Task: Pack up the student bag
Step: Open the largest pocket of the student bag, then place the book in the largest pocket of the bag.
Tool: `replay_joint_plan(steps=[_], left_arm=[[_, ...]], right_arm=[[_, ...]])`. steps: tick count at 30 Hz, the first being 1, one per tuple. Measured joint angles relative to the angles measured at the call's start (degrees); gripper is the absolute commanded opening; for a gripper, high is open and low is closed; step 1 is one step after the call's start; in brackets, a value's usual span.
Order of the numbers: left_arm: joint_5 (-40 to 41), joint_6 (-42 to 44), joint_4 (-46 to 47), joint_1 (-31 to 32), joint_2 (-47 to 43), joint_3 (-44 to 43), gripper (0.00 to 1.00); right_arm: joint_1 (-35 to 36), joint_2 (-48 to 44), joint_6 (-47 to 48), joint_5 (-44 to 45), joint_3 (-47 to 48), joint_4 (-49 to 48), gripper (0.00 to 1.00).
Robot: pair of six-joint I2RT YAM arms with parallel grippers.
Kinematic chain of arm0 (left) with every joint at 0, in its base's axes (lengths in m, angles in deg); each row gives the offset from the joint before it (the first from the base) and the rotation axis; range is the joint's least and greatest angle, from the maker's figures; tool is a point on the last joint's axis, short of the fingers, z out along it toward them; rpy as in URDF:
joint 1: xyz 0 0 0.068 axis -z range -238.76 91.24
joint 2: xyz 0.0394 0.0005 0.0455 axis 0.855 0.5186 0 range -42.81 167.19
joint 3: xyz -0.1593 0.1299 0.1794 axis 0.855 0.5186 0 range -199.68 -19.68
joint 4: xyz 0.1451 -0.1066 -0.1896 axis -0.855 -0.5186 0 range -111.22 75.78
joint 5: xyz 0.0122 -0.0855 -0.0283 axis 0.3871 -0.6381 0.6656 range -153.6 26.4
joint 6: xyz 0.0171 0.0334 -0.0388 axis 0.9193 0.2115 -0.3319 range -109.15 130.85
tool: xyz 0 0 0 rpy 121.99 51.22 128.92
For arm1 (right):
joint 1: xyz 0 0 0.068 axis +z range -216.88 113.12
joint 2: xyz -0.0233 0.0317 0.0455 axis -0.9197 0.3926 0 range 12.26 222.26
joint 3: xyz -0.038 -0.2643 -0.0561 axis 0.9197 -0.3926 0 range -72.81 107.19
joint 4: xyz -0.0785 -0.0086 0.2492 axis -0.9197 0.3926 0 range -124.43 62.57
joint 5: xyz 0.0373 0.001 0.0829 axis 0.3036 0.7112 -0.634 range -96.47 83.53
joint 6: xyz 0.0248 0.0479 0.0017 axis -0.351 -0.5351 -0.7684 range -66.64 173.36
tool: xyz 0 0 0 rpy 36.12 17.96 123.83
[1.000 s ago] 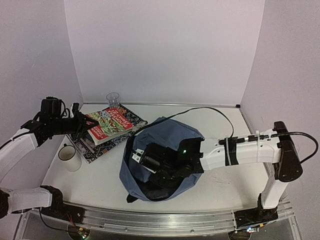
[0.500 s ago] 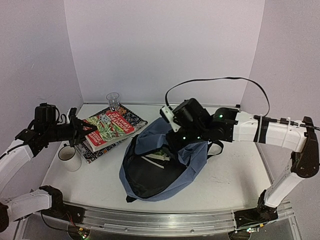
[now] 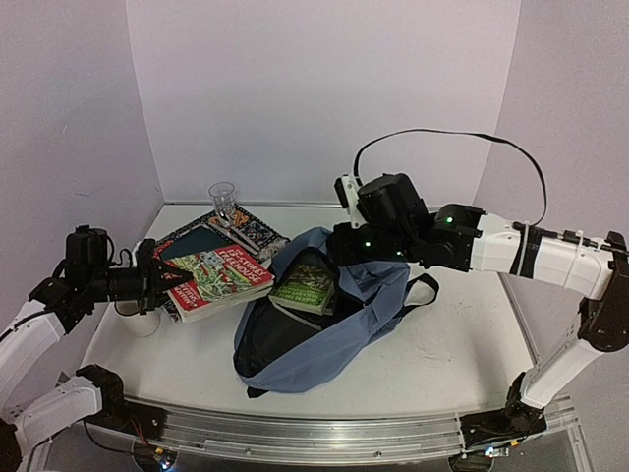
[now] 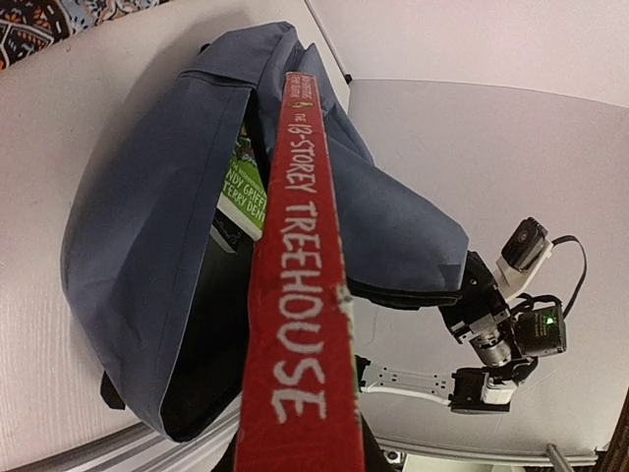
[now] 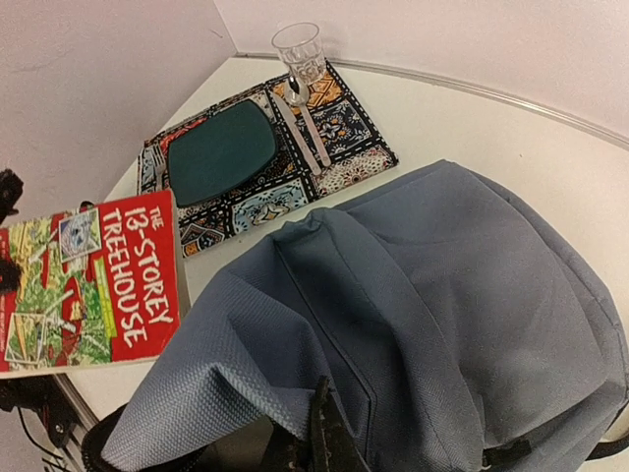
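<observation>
My right gripper (image 3: 339, 248) is pressed together on a fold of the large, soft, grey-blue fabric student bag (image 3: 334, 329), pinching the cloth at the rim of its opening and holding that edge up off the white table (image 3: 452, 344). The rest of the bag sags below the gripper and toward the near edge, its dark mouth gaping toward my left side and a black strap (image 3: 423, 288) trailing out beneath my forearm. In my right wrist view the fingers (image 5: 324, 425) sit at the bottom with bunched cloth around them, and the bag's rounded body spreads out just ahead. A green-covered paperback (image 3: 307, 283) stands tilted inside the mouth, just below and to the left of that gripper. My left gripper (image 3: 162, 282) is clamped on the near end of a red paperback book (image 3: 221, 278) titled "The 13-Storey Treehouse", cover upward and clear of the table. The bag lies straight ahead of this gripper, past the book's far end; I cannot tell whether book and rim touch. Beyond the left gripper lies a patterned placemat (image 3: 257, 236) carrying a dark teal plate (image 3: 200, 239), with a clear drinking glass (image 3: 223, 197) at its far edge. A white mug (image 3: 138, 321) stands just beneath the gripper, partly hidden.
</observation>
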State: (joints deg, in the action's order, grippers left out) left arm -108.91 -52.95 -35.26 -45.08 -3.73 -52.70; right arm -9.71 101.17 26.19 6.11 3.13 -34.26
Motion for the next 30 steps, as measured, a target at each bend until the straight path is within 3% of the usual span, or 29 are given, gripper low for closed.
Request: replay_joint_plan(steps=[14,30], left_arm=[[0.79,-4.42,0.57,8.17,1.02,4.03,0.00],[5.58,-10.19,21.95,16.90,20.96,0.80,0.00]], right_arm=[[-1.28,2.33,-5.74,1.29,0.02,-3.95,0.00],[-1.53,2.40,-6.01,-5.93,-0.70,-9.45,0.00]])
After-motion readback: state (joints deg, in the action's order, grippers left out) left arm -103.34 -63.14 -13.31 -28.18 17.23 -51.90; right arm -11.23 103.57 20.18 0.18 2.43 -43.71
